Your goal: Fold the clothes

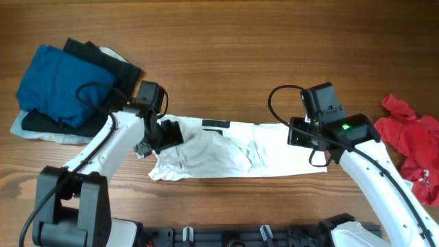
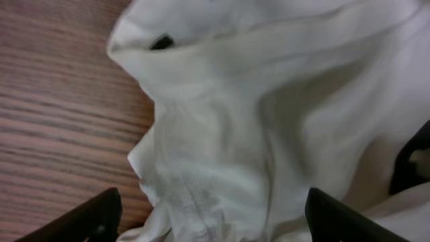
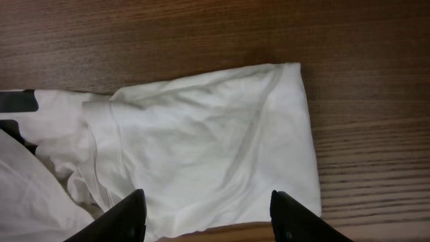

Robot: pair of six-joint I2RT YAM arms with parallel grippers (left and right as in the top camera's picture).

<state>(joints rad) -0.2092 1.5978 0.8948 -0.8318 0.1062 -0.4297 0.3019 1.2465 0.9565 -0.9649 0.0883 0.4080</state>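
Note:
The white T-shirt (image 1: 233,154) lies as a long, rumpled strip across the middle of the table, with a bit of black print (image 1: 216,123) showing on its far edge. My left gripper (image 1: 168,135) hovers over the strip's bunched left end. In the left wrist view its jaws (image 2: 215,225) stand wide open over creased white fabric (image 2: 269,121), gripping nothing. My right gripper (image 1: 309,139) is over the strip's right end. It is open (image 3: 211,222) well above the flat, square-edged cloth (image 3: 201,134).
A stack of blue (image 1: 55,86), black (image 1: 110,62) and pale garments sits at the far left. A red garment (image 1: 415,147) lies crumpled at the right edge. Bare wooden table (image 1: 226,62) spreads behind the shirt.

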